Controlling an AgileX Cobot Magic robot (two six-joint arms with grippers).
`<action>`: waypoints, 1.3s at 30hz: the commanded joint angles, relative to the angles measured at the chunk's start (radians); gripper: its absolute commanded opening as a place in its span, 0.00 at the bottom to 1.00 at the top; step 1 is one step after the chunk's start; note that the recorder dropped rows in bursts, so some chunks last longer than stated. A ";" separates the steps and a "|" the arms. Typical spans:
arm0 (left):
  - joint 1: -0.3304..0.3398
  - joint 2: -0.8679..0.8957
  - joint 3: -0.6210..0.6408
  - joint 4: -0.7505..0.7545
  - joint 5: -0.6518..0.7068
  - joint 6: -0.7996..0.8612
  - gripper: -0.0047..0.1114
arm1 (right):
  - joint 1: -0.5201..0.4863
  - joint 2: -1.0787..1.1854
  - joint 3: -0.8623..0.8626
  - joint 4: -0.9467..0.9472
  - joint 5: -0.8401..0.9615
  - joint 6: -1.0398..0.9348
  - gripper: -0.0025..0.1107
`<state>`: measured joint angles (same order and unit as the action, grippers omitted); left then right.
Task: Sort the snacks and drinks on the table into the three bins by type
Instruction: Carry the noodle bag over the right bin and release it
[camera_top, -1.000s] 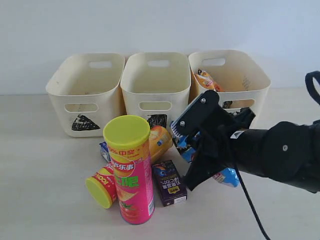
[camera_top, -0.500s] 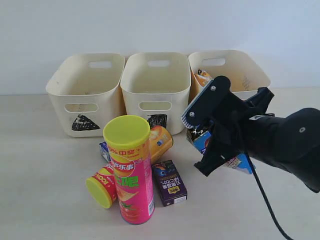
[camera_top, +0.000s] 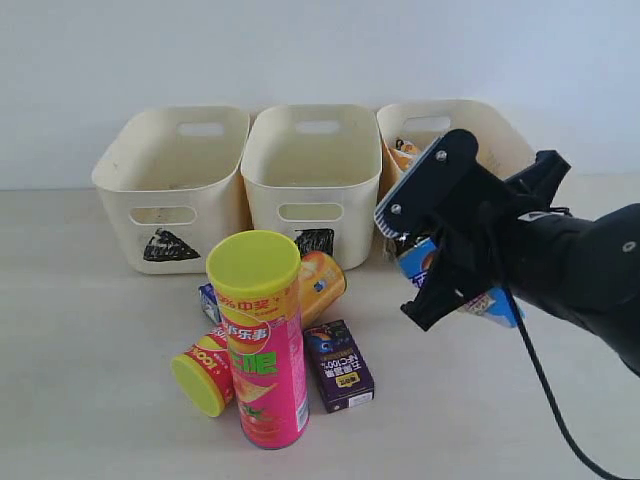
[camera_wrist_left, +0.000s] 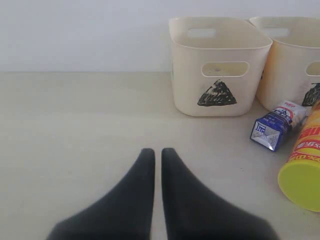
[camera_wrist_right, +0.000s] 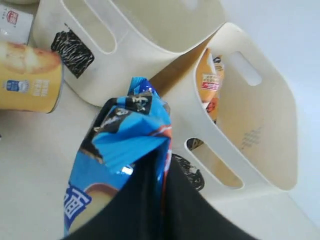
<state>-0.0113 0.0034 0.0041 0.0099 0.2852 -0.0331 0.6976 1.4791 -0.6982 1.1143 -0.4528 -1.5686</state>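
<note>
The right fingers (camera_wrist_right: 150, 195) are pinched tight on the top edge of the blue bag (camera_wrist_right: 125, 145), with its foil bunched between them. The bag hangs from them above the bench (camera_top: 90, 330), in front of the right bin (camera_top: 510, 150) and lower than its rim. An orange-and-black bag (camera_wrist_right: 211, 85) stands inside that bin against the wall nearest the middle bin (camera_top: 313, 190), and a dark scribble marks the right bin's front under the handle slot.

The left fingers (camera_wrist_left: 146, 167) are pressed together with only a thin slit between them and hold nothing. They are held well above bare bench, well apart from the triangle bin (camera_wrist_left: 220, 55).

The three bins stand in a row at the back, close together; the middle one carries a black scribble partly hidden by the orange can (camera_top: 322, 282). That can lies on its side just in front of the middle bin. The pink can (camera_top: 262, 350) stands upright in front of it, lid up. The red can (camera_top: 205, 372) lies beside the pink can's base, lid toward the exterior camera. A blue-and-white carton (camera_wrist_left: 275, 127) lies between the red can and the triangle bin. The purple carton (camera_top: 340, 365) lies flat just on the pink can's other side.
</note>
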 joint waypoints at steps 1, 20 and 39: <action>0.003 -0.003 -0.004 0.001 -0.007 0.000 0.08 | 0.000 -0.059 -0.002 0.002 -0.033 -0.031 0.02; 0.003 -0.003 -0.004 0.001 -0.007 0.000 0.08 | -0.042 -0.155 -0.188 0.015 -0.061 -0.188 0.02; 0.003 -0.003 -0.004 0.001 -0.007 0.000 0.08 | -0.328 0.252 -0.626 -0.002 0.189 -0.182 0.02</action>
<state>-0.0113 0.0034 0.0041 0.0099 0.2852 -0.0331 0.4047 1.6683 -1.2678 1.1274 -0.2822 -1.7521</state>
